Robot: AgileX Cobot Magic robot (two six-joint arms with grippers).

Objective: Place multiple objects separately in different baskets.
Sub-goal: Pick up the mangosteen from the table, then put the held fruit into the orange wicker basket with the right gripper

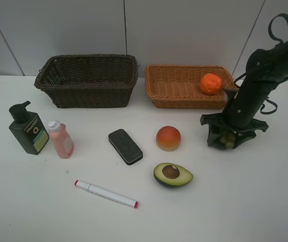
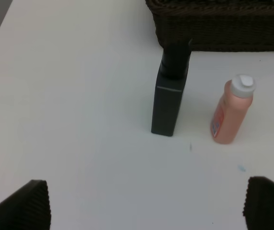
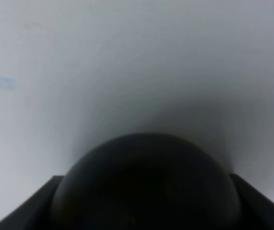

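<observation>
Squarely pinched in the right claw (image 1: 228, 137) is the dark mangosteen (image 3: 146, 191), down on the tabletop (image 1: 234, 201) just before the tan basket (image 1: 179, 88) where the orange (image 1: 211, 83) is lodged; the left claw (image 2: 146, 206) is seen spread near the pump bottle (image 2: 168, 105).

dark brown basket (image 1: 91, 97), orange-tan basket (image 1: 184, 102)

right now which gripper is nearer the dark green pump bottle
Left. The left gripper hangs open, facing the pump bottle from close by; the right gripper is far across the table, down around the mangosteen.
</observation>
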